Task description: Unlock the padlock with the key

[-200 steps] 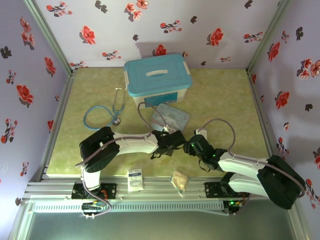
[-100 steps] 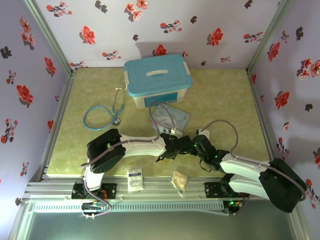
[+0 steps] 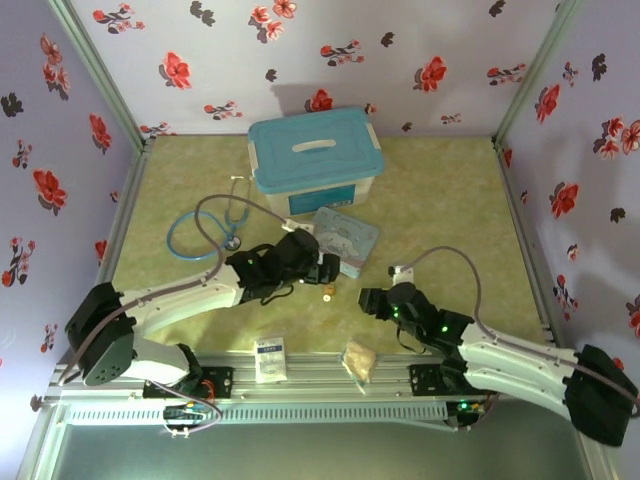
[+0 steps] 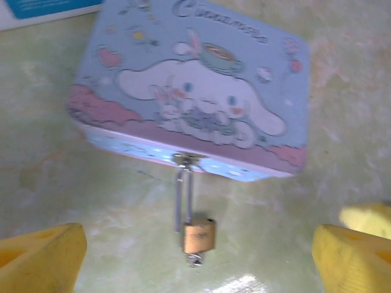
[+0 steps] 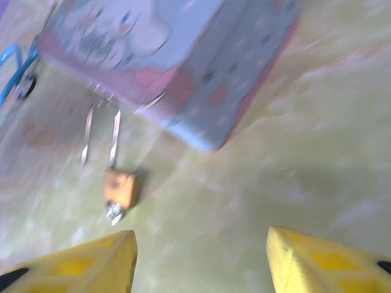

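Note:
The brass padlock (image 4: 198, 235) lies on the green table, hanging by its silver shackle from the latch of the cartoon tin (image 4: 189, 91). One shackle leg ends free beside the body. The key (image 4: 194, 261) shows as a short grey stub in the padlock's bottom. My left gripper (image 4: 195, 268) stands open just behind the padlock, touching nothing. My right gripper (image 5: 201, 262) is open too, with the padlock (image 5: 119, 186) and key (image 5: 113, 212) ahead to its left. From above, the padlock (image 3: 327, 292) lies between the left gripper (image 3: 325, 268) and the right gripper (image 3: 366, 299).
A teal-lidded storage box (image 3: 315, 160) stands behind the tin (image 3: 346, 238). A blue stethoscope (image 3: 205, 230) lies at the left. A white packet (image 3: 270, 358) and a tan snack packet (image 3: 358, 360) rest on the near rail. The small white piece right of the tin is part of the right arm.
Both grippers were close together over the padlock; they have drawn apart, leaving padlock and key uncovered. The left arm has swung out to the left, the right arm back toward the near edge.

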Action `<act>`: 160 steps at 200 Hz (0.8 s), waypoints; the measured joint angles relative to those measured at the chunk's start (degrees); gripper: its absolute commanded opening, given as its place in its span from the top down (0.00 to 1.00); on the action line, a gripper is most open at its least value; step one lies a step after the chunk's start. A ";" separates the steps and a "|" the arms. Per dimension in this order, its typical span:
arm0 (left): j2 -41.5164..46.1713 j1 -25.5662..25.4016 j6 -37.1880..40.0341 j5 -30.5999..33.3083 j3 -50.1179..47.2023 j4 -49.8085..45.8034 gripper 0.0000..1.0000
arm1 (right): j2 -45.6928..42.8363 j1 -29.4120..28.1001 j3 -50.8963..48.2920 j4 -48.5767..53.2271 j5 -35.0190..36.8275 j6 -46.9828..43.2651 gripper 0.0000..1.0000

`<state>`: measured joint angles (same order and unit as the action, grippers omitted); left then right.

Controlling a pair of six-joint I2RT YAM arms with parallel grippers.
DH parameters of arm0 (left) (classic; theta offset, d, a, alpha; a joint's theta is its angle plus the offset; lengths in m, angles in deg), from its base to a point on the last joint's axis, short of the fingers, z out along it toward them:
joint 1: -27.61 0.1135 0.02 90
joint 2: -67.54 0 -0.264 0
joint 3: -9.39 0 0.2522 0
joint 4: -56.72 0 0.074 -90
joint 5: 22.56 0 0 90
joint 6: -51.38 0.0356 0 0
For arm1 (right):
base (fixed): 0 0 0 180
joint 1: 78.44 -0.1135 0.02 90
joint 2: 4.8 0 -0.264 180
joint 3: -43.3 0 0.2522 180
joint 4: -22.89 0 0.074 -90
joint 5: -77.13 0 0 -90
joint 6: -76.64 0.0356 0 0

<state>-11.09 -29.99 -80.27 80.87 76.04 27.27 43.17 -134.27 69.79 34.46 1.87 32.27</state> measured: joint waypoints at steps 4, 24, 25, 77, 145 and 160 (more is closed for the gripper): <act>0.09 0.85 -0.09 -0.76 -0.68 0.63 0.05 | 1.05 -1.05 0.61 0.00 0.44 0.17 0.41; 0.09 3.45 -1.14 -3.87 -3.52 3.02 0.06 | 9.55 -4.63 5.33 -1.27 2.54 1.64 0.42; 0.11 3.58 -1.16 -4.15 -3.72 3.30 0.06 | 9.86 -4.70 5.49 -1.33 2.62 1.66 0.42; 1.81 5.79 -3.43 -8.20 -9.40 8.11 0.06 | 32.04 -6.86 18.86 -3.69 8.37 4.04 0.43; 7.23 7.54 -4.76 -8.63 -13.68 9.75 0.07 | 44.48 -7.19 23.12 -7.32 12.13 8.00 0.50; 7.23 7.54 -4.96 -8.63 -14.53 10.05 0.07 | 45.00 -7.23 23.47 -8.07 12.20 8.09 0.57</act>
<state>-3.86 -22.45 -85.23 72.23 61.50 37.33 88.17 -141.50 93.27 26.39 14.07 40.35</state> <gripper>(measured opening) 0.932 0.479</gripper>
